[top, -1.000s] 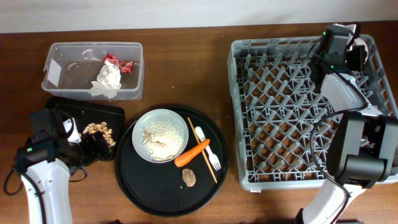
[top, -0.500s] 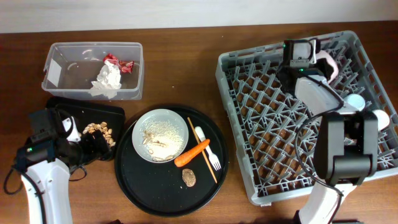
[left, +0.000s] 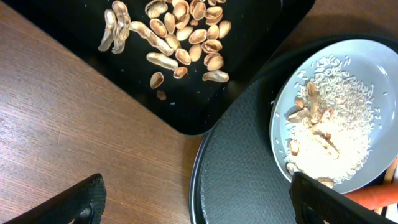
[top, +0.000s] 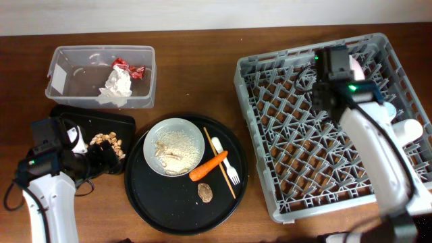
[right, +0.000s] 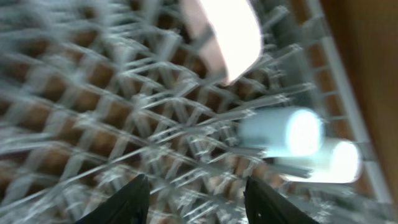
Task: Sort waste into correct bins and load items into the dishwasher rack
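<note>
Left gripper: fingers apart, empty; low over the wooden worktop, between the shallow black tray and the round black tray.
Right gripper: fingers apart, nothing between; above the dishwasher rack. View blurred.
Racked: pink bowl, light blue cup and white cup among grey pegs.
Plate: on the round tray. Pale, smooth, stiff, carrying loose rice and beige scraps. Judged breakable and slick; pinch the rim and keep it level.
Carrot: against the plate's near edge. Firm, tapered, probably light; grip at mid-length.
Fork, chopsticks: thin, rigid, lying flat; awkward to pinch.
Clear tub: holds a crumpled napkin and a red wrapper.
</note>
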You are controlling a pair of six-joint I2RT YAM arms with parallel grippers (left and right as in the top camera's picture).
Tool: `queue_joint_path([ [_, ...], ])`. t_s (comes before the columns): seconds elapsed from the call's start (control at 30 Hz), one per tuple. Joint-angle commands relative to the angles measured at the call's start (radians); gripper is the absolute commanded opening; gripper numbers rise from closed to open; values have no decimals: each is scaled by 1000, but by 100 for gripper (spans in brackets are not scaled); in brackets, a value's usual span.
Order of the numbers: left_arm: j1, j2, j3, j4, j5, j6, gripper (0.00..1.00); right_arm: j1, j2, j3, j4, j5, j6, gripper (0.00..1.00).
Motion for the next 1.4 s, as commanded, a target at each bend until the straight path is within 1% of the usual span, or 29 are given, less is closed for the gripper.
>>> queue_joint_path([
  [0.0,5,-6,11,-2,4,-9,94,6,-102,-2,-141,-452,-4,65],
  [0.03,5,-6,11,-2,23,-8,94,6,-113,-2,-206,-494,-4,67],
  [0.07,-3,-6,11,-3,42,-3,90,6,-114,-2,-273,-552,-14,68],
  [0.1,-35,-6,11,-4,42,18,90,6,-113,-5,-335,-677,-96,69],
  [0.13,-63,-6,11,-4,42,18,90,6,-113,-5,-363,-684,-102,70],
  [0.17,-127,-6,11,-4,42,18,90,5,-113,-5,-374,-677,-102,72],
  [0.23,-303,-6,11,1,42,22,91,5,-113,-5,-372,-674,-101,73],
  [0.27,-436,4,11,19,41,34,91,6,-113,-5,-375,-674,-101,74],
  [0.33,-649,57,11,92,42,46,91,6,-113,-5,-385,-674,-98,74],
  [0.4,-866,180,11,210,20,144,89,6,-113,-5,-392,-674,-98,75],
  [0.43,-933,232,11,242,-22,177,89,6,-113,-5,-392,-674,-98,75],
  [0.47,-1005,298,11,286,-50,238,89,6,-112,-5,-391,-673,-98,75],
  [0.53,-1093,387,11,365,-132,255,89,5,-112,-5,-391,-673,-98,75],
  [0.6,-1122,432,11,404,-138,267,89,5,-112,-5,-391,-661,-98,75],
  [0.63,-1129,446,11,414,-138,274,84,6,-112,-5,-391,-661,-98,75],
  [0.67,-1132,455,11,423,-138,289,82,6,-112,-5,-391,-661,-98,76],
  [0.83,-1132,523,11,457,-139,315,81,6,-112,-5,-392,-661,-98,76],
  [0.9,-1132,551,11,461,-168,315,81,6,-112,-5,-392,-657,-98,76],
  [0.97,-1132,558,11,464,-192,315,69,6,-112,-5,-393,-655,-98,76],
  [1.0,-1132,558,11,464,-192,314,61,6,-112,-5,-395,-655,-98,76],
  [1.03,-1132,558,11,464,-192,314,49,6,-112,-5,-395,-655,-98,76],
  [1.1,-1132,558,11,463,-192,314,34,5,-112,-5,-395,-655,-98,76],
  [1.13,-1132,558,11,463,-192,314,30,6,-112,-5,-395,-655,-98,77],
  [1.17,-1132,558,11,462,-192,314,29,5,-112,-5,-395,-655,-98,77],
  [1.23,-1132,558,11,460,-192,314,22,5,-112,-5,-395,-655,-98,76],
  [1.27,-1132,557,13,459,-192,314,13,6,-112,-5,-395,-655,-98,77],
  [1.3,-1132,557,23,447,-192,314,8,6,-112,-5,-396,-655,-98,77],
  [1.33,-1132,557,47,416,-193,314,6,5,-112,-5,-397,-655,-98,77],
  [1.37,-1132,557,102,349,-203,314,1,5,-112,-5,-398,-655,-98,77],
])
